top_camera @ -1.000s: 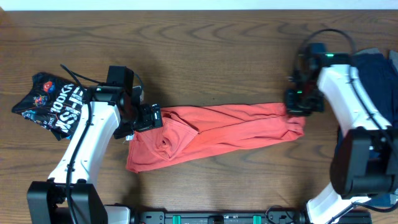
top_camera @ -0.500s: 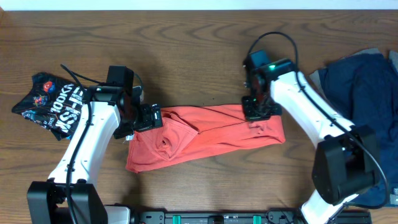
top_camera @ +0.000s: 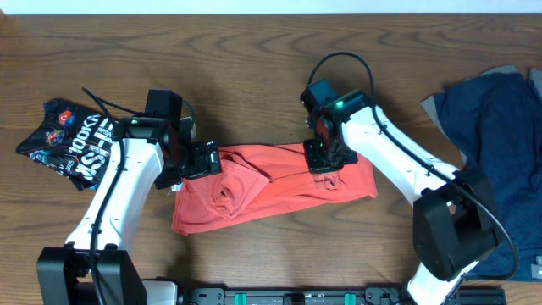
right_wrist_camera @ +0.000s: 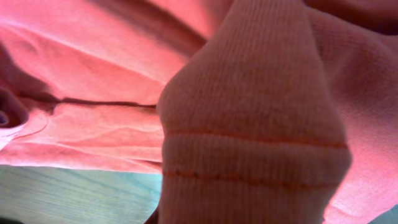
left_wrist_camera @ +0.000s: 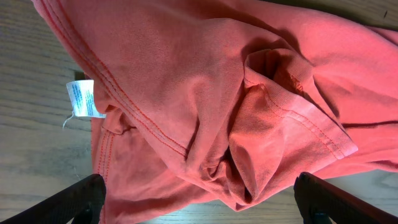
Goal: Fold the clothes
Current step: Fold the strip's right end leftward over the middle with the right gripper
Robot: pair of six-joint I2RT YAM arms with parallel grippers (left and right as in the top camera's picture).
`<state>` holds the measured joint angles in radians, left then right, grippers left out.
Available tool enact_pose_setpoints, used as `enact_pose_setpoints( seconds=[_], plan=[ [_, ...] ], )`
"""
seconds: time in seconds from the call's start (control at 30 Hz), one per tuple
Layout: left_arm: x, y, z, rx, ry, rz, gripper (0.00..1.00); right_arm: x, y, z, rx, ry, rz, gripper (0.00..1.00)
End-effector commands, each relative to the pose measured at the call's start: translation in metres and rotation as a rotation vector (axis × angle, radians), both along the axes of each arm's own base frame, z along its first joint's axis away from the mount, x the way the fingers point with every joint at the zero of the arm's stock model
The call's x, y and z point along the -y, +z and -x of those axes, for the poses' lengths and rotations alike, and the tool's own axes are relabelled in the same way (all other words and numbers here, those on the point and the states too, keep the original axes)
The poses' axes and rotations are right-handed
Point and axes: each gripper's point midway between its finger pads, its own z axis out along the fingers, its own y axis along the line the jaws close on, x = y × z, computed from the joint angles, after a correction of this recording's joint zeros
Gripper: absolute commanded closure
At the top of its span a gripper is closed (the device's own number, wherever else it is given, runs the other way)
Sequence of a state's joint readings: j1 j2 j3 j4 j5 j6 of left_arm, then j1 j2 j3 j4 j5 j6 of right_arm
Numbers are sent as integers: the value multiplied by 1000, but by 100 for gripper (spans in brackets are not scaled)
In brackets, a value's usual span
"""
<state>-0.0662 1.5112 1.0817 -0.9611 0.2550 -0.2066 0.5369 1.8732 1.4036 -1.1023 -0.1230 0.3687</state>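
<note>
Overhead down; 2 wrists near T-shirt [left_wrist_camera: 186,93].

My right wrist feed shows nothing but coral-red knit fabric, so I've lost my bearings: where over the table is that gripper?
Observer: The right gripper is near the middle of the brown wooden table, shut on the right part of the bunched coral-red short-sleeved T-shirt.
Operator: And the other arm?
Observer: The left gripper sits at the shirt's left end, jaws wide open, holding nothing.
Operator: Any other garments close by?
Observer: No. The black printed garment lies at the far left and the navy garment at the far right, both apart from the shirt.
</note>
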Motion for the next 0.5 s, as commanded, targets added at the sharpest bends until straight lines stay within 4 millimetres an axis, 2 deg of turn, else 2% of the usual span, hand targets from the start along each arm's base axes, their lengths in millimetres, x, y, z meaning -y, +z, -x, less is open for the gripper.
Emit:
enact_pose_setpoints(
  seconds=[0.0,0.4,0.47],
  plan=[
    [-4,2,-2,8,5,-12,2,-10,-2,6,-20,0,-16,99],
    [-4,2,-2,7,5,-12,2,-23,-2,15,-26,40,-30,97],
    [-4,2,-2,7,5,-12,2,-27,-2,17,-31,49,-42,89]
  ],
)
